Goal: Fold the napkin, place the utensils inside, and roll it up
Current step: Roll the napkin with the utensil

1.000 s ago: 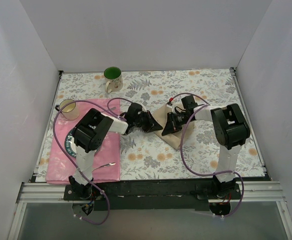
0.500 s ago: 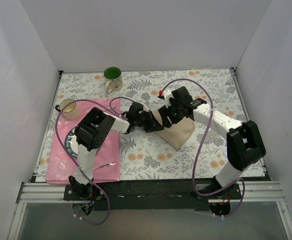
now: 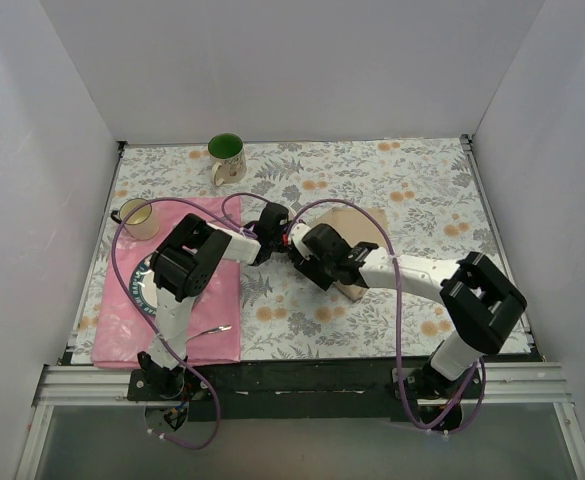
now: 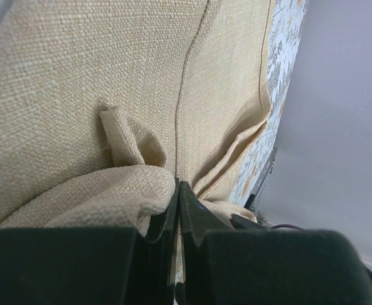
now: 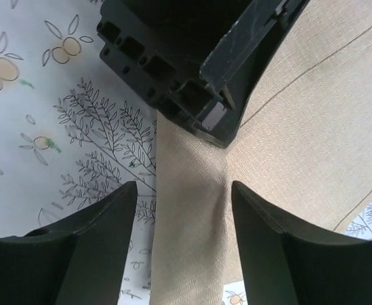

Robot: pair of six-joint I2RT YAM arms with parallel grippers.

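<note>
Near the left edge, on the pink placemat (image 3: pixel 122 320): one slim silver utensil (image 3: pixel 212 329), well apart from the work. Mid-bench: clenched with the left tool (image 4: pixel 178 190) on a raised ridge of the napkin (image 4: pixel 109 76). Just right of that: spread wide with the right tool (image 5: pixel 182 187), astride the same cloth strip, gripping nothing, likely placed for the next pinch. Napkin spreading from there toward the right edge. Underneath, a soft floral bench (image 3: pixel 442 190) covering, apt to drag; walls well apart.

Top view: napkin (image 3: pixel 362 222) half hidden under right arm (image 3: pixel 417 273); plate (image 3: pixel 140 284) at its 9 o'clock mostly under left arm (image 3: pixel 187 262).
</note>
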